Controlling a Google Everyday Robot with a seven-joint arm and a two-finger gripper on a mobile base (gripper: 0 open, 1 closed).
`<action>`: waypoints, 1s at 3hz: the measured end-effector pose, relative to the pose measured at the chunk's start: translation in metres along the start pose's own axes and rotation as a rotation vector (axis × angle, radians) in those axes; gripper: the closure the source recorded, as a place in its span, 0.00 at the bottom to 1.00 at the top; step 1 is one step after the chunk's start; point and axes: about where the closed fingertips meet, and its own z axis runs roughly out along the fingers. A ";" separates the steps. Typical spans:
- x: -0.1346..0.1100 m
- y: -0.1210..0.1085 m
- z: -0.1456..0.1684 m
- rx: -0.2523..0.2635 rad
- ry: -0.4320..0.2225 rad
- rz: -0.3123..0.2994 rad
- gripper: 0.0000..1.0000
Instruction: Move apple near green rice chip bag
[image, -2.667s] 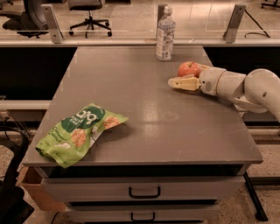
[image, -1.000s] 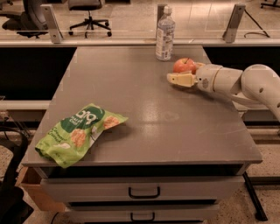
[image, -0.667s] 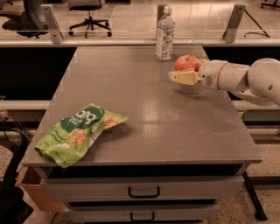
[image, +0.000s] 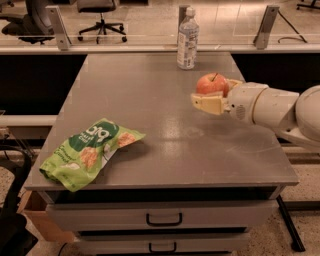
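Grab done: apple (image: 212, 83) is clamped by gripper (image: 216, 93) at 2 o'clock on table (image: 150, 100), apparently lifted; transfer to green rice chip bag (image: 90, 150) at 8 o'clock not yet made.

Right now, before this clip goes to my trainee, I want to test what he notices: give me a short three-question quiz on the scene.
1. Fill in: the gripper, over the table's right side, is shut on the ____.
2. True or false: the apple touches the green rice chip bag.
3. What stands at the table's far edge? A) a plastic bottle B) a mug C) a bowl
Key: 1 apple. 2 false: the bag lies at the near left corner, well apart from the apple. 3 A.
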 end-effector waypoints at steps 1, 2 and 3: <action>0.012 0.066 -0.021 -0.009 0.023 0.001 1.00; 0.034 0.124 -0.026 -0.068 0.036 -0.006 1.00; 0.054 0.162 -0.022 -0.157 0.020 -0.027 1.00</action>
